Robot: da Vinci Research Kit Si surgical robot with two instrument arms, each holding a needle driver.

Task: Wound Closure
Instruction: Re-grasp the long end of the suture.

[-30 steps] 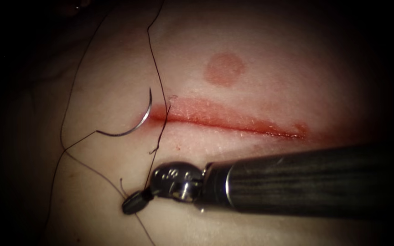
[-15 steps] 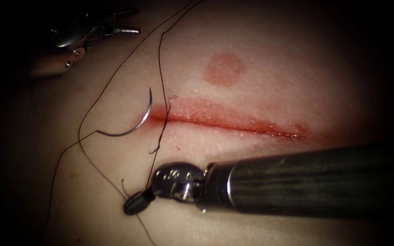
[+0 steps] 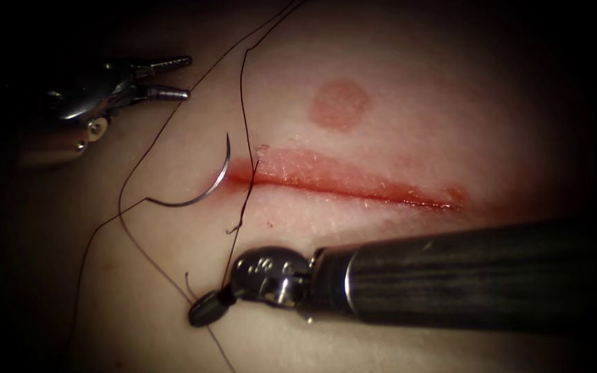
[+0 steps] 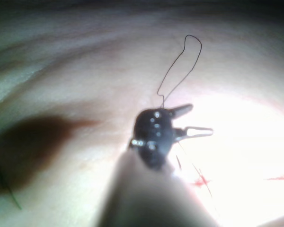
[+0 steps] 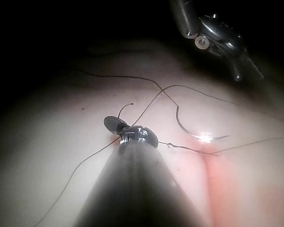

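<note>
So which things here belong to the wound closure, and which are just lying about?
In the job:
- curved steel needle, lying free at the cut's left end
- thin dark thread
- right end effector, shut on thread
- left end effector, open, holding nothing
- pale pork tissue with its red cut

Lying about:
- round reddish mark on the tissue

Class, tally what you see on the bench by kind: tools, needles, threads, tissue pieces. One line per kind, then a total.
Tools: 2, the left pincer open and empty, the right pincer shut on the thread
Needles: 1, the needle lying free at the cut's left end
Threads: 1
Tissue pieces: 1, the tissue
Total: 5
</note>
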